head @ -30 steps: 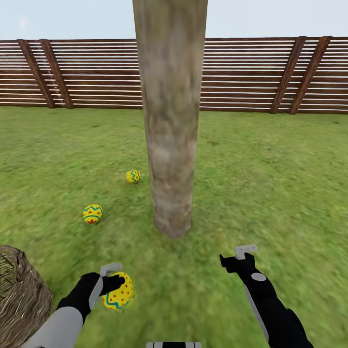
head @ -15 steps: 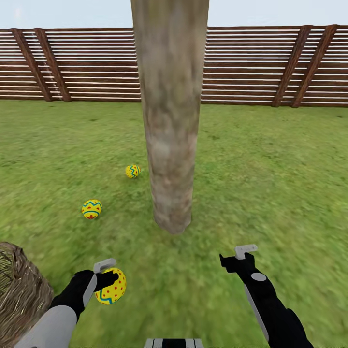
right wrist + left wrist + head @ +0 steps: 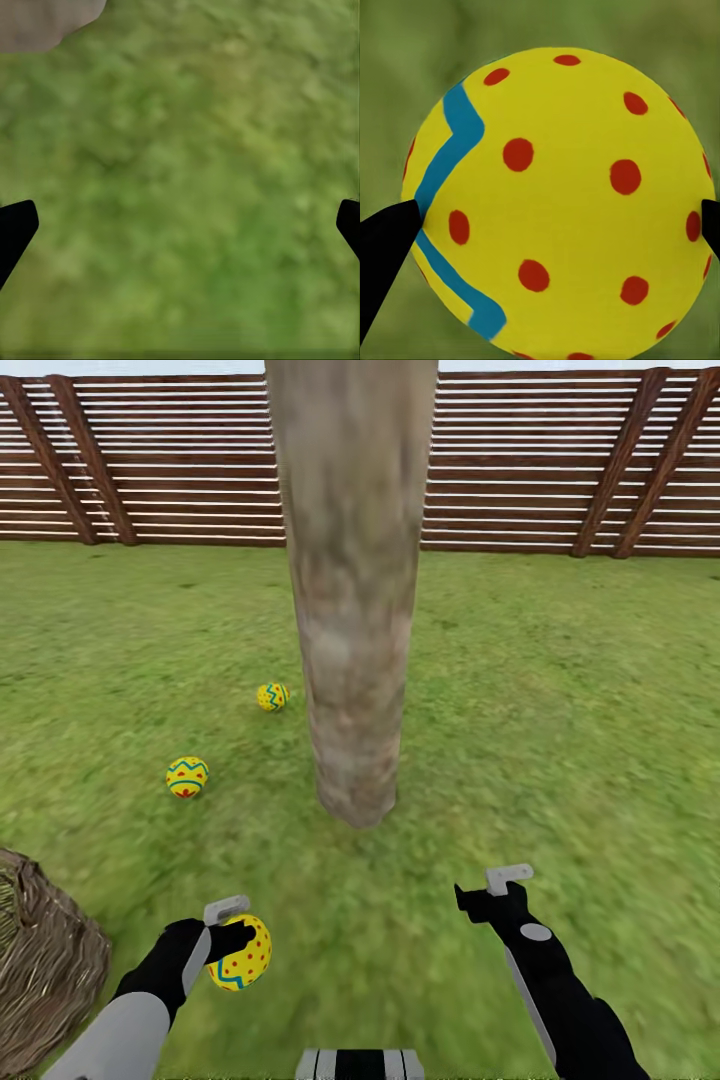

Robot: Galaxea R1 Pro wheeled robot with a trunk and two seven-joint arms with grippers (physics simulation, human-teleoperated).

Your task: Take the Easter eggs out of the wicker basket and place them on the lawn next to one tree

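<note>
Clamping a yellow red-dotted egg [image 3: 241, 953] above open green grass [image 3: 560, 690], the left gripper [image 3: 232, 925] hovers beside the brown wicker basket's [image 3: 50, 960] rim; the right gripper [image 3: 180, 221] hangs spread, empty; two zigzag-banded eggs [image 3: 187, 776] lie near the grey-brown trunk [image 3: 350, 610].

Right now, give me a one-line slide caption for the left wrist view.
Left gripper clamps a yellow egg with red dots and a blue zigzag, above blurred lawn.

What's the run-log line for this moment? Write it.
left gripper: shut on dotted egg | right gripper: open | two eggs on lawn by tree
</note>
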